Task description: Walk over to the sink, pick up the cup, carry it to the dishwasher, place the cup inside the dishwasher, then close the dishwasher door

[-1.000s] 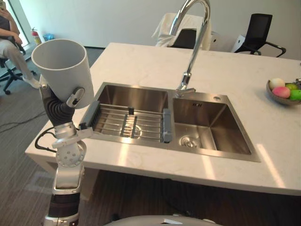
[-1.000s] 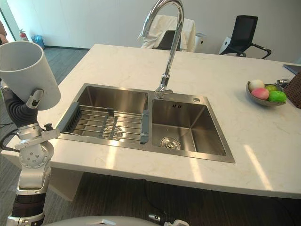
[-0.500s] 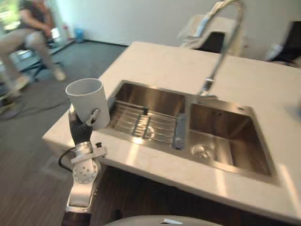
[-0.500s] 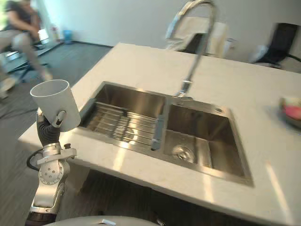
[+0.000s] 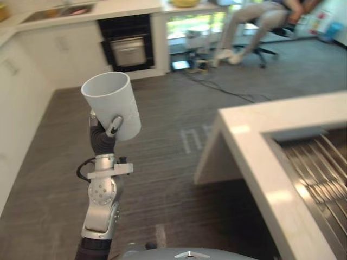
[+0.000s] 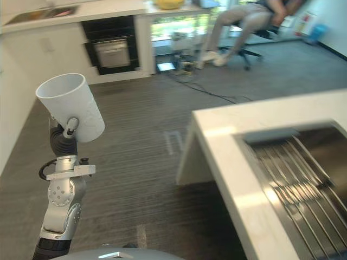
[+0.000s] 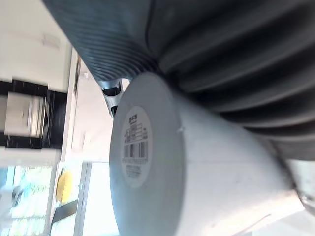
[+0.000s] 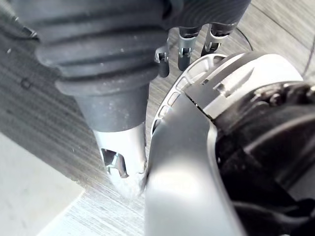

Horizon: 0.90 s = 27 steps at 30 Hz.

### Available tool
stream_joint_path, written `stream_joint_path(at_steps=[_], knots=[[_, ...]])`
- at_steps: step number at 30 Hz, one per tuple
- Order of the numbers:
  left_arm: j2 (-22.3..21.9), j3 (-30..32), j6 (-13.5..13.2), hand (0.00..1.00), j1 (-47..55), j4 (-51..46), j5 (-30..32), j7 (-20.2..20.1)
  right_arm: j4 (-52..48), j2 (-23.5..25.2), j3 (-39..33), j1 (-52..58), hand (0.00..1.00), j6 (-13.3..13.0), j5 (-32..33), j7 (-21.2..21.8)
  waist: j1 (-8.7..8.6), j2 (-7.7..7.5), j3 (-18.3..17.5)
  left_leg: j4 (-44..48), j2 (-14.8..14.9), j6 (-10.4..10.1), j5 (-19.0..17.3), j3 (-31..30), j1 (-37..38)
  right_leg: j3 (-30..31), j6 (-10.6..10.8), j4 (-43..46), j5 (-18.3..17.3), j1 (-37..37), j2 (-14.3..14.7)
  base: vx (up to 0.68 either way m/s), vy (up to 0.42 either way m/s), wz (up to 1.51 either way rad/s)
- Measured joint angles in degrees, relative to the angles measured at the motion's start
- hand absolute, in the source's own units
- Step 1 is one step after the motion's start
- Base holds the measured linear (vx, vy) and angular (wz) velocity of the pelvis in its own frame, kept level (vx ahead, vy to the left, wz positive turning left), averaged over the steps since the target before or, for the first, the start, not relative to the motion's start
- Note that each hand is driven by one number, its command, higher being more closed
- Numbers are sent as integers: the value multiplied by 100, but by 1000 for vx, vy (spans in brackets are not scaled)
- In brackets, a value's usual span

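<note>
The view had been swung leftward. The white cup [image 5: 111,103], mouth up, was gripped by the left hand [image 5: 113,126], left of the bench [image 5: 255,157], in whose sink [image 5: 293,134] a wire rack [image 5: 325,165] was seen. The right hand [image 8: 98,59] was open.

One cup [image 5: 111,103]; two robot hands, the left robot hand [image 5: 113,125] and the right robot hand [image 8: 120,147]; two worktops [image 5: 252,157]; two sinks [image 5: 293,135]; one wire rack [image 5: 325,168]; one black appliance [image 5: 128,49]; one seated person [image 6: 238,19]; one office chair [image 6: 245,50].
</note>
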Motion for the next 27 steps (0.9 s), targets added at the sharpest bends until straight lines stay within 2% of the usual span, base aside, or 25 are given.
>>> stream_joint_path(at_steps=[1,3,4,6,7,8,10,11,13,15,16,17,18,19,20,21,22,23,24,25,26,27], knots=[[111,138,-5,100,130,2,-176,52,-35,-14,30,-45,0,52,-101,-78,119,-52,12,-580,-327,30,223,-420,232,121,84,165,-140,-3,-221,-16,156,121],[107,131,-23,100,231,2,-175,57,-327,-6,90,-47,0,34,-214,-101,138,0,24,-668,-399,43,241,-902,260,601,-466,320,-159,-346,-266,-28,103,162],[115,-111,-82,100,211,51,-192,45,-679,53,45,21,0,-12,-138,-70,-44,71,18,-802,-472,113,384,-1592,179,2477,-621,321,-462,-1176,133,-45,13,195],[150,-424,-225,100,55,291,-225,-11,-727,160,12,18,0,-20,52,-75,-257,118,30,-845,-565,157,538,-2263,94,4122,-492,190,-597,-1659,645,-19,-38,229],[163,-649,-301,100,-59,515,-224,-71,-719,223,14,25,0,-42,215,-89,-368,89,31,-848,-675,171,623,-2730,59,5160,-376,97,-615,-1883,966,24,-119,285],[165,-901,-391,100,-94,709,-233,-82,-671,351,14,43,0,-137,484,-98,-393,-25,26,-865,-946,164,703,-3302,96,6368,-256,-61,-490,-2147,1175,41,-123,251],[164,-930,-469,100,-53,710,-236,-24,-681,408,62,5,0,-229,534,-91,-257,-115,33,-959,-1207,141,726,-3535,177,7124,-249,-246,-220,-2413,1124,49,-56,134],[158,-918,-479,100,-45,728,-236,58,-670,432,66,-74,0,-240,582,-73,-241,-151,26,-1047,-1248,142,732,-3535,299,7363,-239,-336,-3,-2562,1068,47,-63,98],[127,-1043,-469,100,-38,687,-223,44,-816,372,74,-104,0,-213,571,-58,-258,-28,35,-1191,-1101,147,701,-3504,425,7567,-227,-345,-5,-2728,1094,57,-74,81],[121,-1292,-373,100,-28,653,-223,-8,-1013,254,117,-72,0,-162,570,90,-258,185,98,-1050,-611,-158,549,-3494,436,8082,-149,-371,100,-2991,1296,98,-111,58],[125,-1370,-332,100,-26,650,-224,-16,-1053,248,133,-64,0,-142,570,125,-255,202,126,-937,-439,-247,494,-3497,437,8154,-114,-437,185,-3002,1343,92,-172,47],[139,-1505,-252,100,23,592,-224,-77,-1121,251,260,-58,0,-114,572,144,-243,204,154,-689,-148,-453,354,-3525,416,8259,-37,-629,352,-2975,1381,78,-292,37],[220,-1647,-189,100,145,432,-225,-131,-1129,294,554,-38,0,-106,575,147,-208,5,167,-375,33,-625,227,-3542,344,8355,26,-752,464,-2963,1351,110,-372,29],[289,-1719,-175,100,203,324,-225,-157,-1129,363,674,0,0,-83,575,154,-189,-188,169,-200,76,-735,151,-3555,319,8419,22,-772,456,-2961,1290,143,-466,21],[451,-1861,-169,100,268,125,-227,-237,-1137,563,852,34,0,-62,581,176,-97,-617,112,276,107,-954,-81,-3639,138,8537,-29,-801,260,-2958,1143,193,-472,25],[513,-1973,-162,100,276,33,-230,-311,-1126,699,929,58,0,-67,637,200,-63,-825,69,828,205,-1148,-349,-3792,-137,8427,241,-689,467,-3058,1096,192,-493,32],[483,-2046,-123,100,300,34,-230,-340,-1133,644,928,88,0,-66,693,276,-78,-745,67,945,351,-1243,-435,-3889,-180,8297,176,-590,526,-3071,1214,199,-466,32],[443,-2166,-49,100,335,20,-229,-412,-1168,523,951,135,0,-51,693,412,-82,-578,40,964,595,-1383,-482,-4023,-129,8177,132,-542,549,-3029,1442,152,-321,16],[401,-2225,-22,100,336,-2,-229,-455,-1223,455,1001,142,0,-29,686,444,-81,-547,-5,1007,704,-1447,-512,-4062,-69,8119,77,-519,576,-3017,1517,196,-304,-1],[237,-2320,-8,100,340,-30,-229,-471,-1379,323,1020,181,0,38,680,450,-91,-318,-14,1161,864,-1463,-656,-4146,-60,7978,-87,-437,621,-3016,1653,229,-232,-12],[65,-2363,4,100,343,-31,-229,-470,-1494,191,1001,189,0,48,681,439,-124,-123,-8,1744,942,-1329,-786,-4131,-157,7880,-224,-332,521,-2990,1776,239,-186,-9],[8,-2363,9,100,328,-35,-229,-469,-1554,155,973,178,0,54,682,424,-173,-19,18,2316,963,-1241,-782,-4067,-304,7845,-245,-282,460,-2932,1806,257,-174,13]])
